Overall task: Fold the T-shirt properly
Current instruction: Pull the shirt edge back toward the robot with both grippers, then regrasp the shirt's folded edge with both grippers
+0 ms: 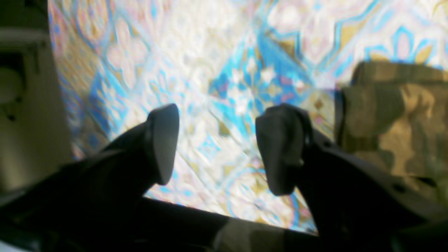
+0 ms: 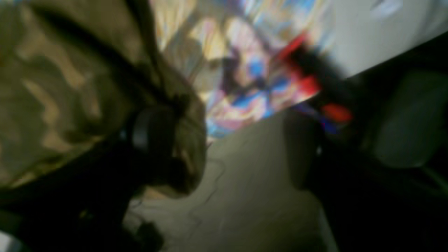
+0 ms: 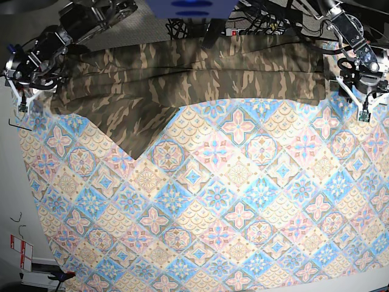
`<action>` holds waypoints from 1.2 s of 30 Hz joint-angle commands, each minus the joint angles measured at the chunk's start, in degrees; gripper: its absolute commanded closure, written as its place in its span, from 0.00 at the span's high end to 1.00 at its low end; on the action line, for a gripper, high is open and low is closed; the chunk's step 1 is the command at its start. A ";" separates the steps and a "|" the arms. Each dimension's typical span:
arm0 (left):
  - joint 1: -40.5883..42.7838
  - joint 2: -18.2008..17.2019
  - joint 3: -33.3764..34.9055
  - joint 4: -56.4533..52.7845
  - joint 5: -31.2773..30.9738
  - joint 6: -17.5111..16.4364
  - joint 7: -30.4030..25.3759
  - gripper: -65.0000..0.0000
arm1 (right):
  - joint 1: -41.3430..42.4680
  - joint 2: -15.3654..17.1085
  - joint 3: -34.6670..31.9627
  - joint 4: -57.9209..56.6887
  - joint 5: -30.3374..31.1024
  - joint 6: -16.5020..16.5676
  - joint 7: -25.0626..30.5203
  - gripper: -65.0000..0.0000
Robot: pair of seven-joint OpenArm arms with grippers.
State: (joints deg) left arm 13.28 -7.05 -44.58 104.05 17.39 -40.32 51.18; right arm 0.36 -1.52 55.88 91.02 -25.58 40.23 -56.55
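The camouflage T-shirt [image 3: 200, 73] lies as a long band across the far edge of the table, with one flap reaching down to the left [image 3: 137, 131]. At the band's right end in the base view, my left gripper [image 3: 358, 97] hovers. In the left wrist view it [image 1: 217, 147] is open, with only tablecloth between its fingers and the T-shirt [image 1: 392, 119] just to its right. My right gripper [image 3: 27, 91] is at the band's left end. In the blurred right wrist view it [image 2: 227, 143] stands wide open, and T-shirt cloth [image 2: 63, 87] hangs against one finger [image 2: 154, 133].
A pastel diamond-patterned tablecloth [image 3: 231, 207] covers the table. Grey floor [image 2: 252, 196] shows past the table edge under the right gripper. Cables and a blue part [image 3: 191, 7] sit behind the shirt. A red-and-white item [image 3: 21, 249] lies on the floor at lower left.
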 commanded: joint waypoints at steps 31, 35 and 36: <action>3.38 -13.39 2.69 0.87 -36.68 0.32 16.56 0.59 | 7.86 17.56 5.18 -29.18 17.01 -0.23 -12.41 0.74; 3.38 -13.39 2.69 0.96 -36.68 0.32 16.56 0.59 | 9.62 19.76 5.18 -29.18 17.19 -0.23 -16.72 0.74; 3.38 -13.39 2.69 0.87 -36.68 0.32 16.56 0.59 | 9.79 20.02 5.18 -29.18 17.19 -0.23 -18.65 0.74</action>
State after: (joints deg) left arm 16.97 -19.22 -41.58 104.01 -18.94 -40.32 68.55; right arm 9.69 17.04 60.97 61.01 -8.99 39.75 -75.75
